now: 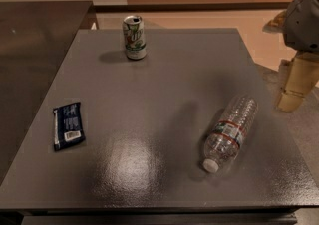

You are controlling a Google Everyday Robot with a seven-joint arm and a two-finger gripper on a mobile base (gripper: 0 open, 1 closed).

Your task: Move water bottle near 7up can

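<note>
The water bottle (230,132) lies on its side on the grey table (164,84), at the front right, with its white cap toward the front edge. The 7up can (134,37) stands upright at the back of the table, left of centre, far from the bottle. My gripper (293,94) hangs off the table's right edge, above the floor, to the right of the bottle and apart from it. It holds nothing that I can see.
A dark blue snack wrapper (68,125) lies flat near the table's left edge. A dark counter (35,35) adjoins the table at the back left. Light floor shows beyond the table's back and right edges.
</note>
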